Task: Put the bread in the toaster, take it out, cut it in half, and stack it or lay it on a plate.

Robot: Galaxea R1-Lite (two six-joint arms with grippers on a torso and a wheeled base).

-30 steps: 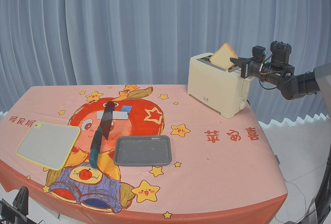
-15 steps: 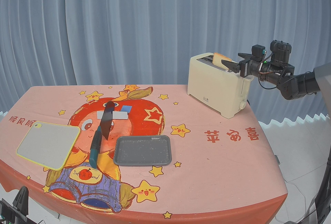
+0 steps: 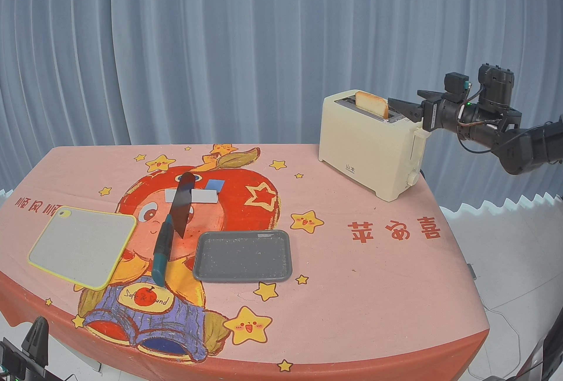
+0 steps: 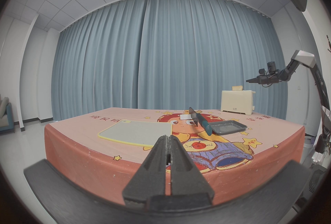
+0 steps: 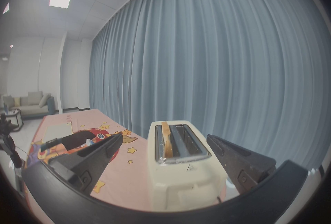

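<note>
Blue curtains back the desk. Right tool hangs spread wide and empty, just short of the toaster; the bread sits low in a slot straight ahead of it. Left tool is pressed closed.

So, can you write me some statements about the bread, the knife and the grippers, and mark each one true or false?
1. The bread sits in a slot of the toaster. True.
2. The right gripper holds the bread. False: it is open beside the toaster's top, apart from the bread.
3. The knife lies on the board. False: it lies between the board and the tray.
4. The left gripper is shut. True.
</note>
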